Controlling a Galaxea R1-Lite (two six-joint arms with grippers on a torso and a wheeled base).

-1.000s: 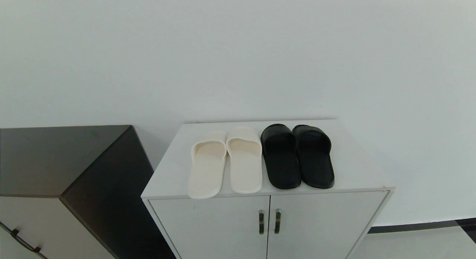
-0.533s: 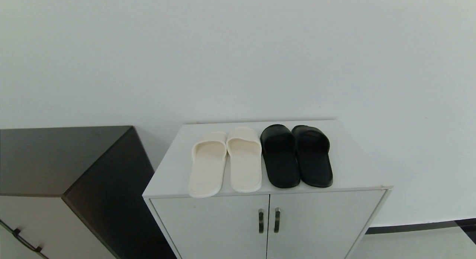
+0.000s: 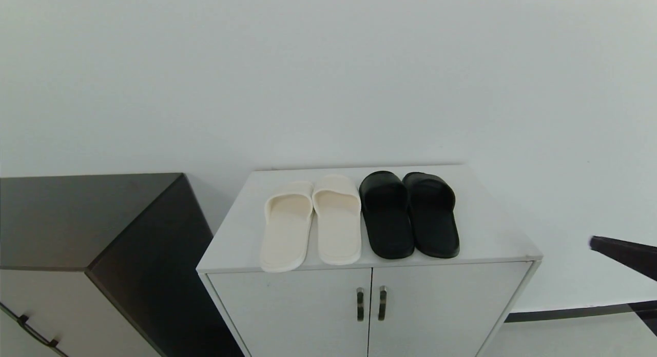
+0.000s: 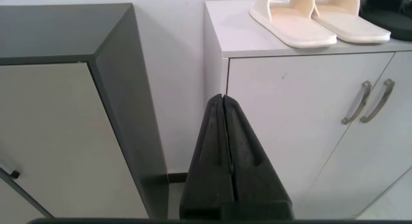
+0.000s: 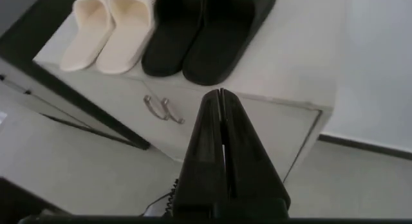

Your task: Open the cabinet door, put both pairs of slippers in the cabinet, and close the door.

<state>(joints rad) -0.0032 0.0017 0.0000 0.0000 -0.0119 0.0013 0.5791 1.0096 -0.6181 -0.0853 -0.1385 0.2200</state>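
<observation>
Slippers, both pairs, on top of the white cabinet (image 3: 487,236), with its doors (image 3: 287,311) shut and each gripper's fingers pressed together on nothing.

Furthest left stands a dark cabinet (image 3: 87,218), and the left gripper (image 4: 223,98) hangs on the near side of the gap between it and the white cabinet, below the level of the top. On that top the cream slippers (image 3: 310,221) lie side by side at the left, toes to the wall (image 3: 328,75), and the leftmost heel just overhangs the near edge. The black slippers (image 3: 408,216) lie just beside them on the right, pointing the same way. Two metal handles (image 3: 371,304) flank the seam between the doors. The right gripper (image 5: 221,93) is off to the right, apart from the cabinet.
</observation>
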